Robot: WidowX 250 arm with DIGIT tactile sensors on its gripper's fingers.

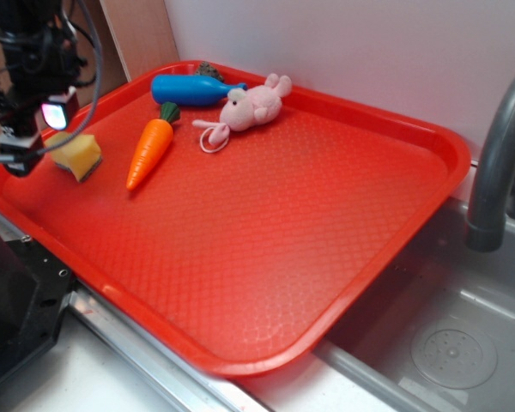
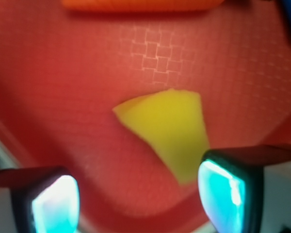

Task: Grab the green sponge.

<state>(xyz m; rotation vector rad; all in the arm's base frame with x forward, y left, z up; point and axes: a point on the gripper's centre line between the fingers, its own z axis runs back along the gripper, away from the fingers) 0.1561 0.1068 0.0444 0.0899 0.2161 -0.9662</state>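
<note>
The black pincer (image 2: 138,201) hangs with its jaws spread wide and nothing between them. Just ahead of it and below lies the small yellow foam wedge sponge (image 2: 169,133) with a dark green face, on the red textured plastic tray (image 1: 266,249). Beyond the sponge lies an orange toy carrot (image 1: 148,150).

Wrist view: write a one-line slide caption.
Open gripper hovers over the green sponge on the red tray.
</note>
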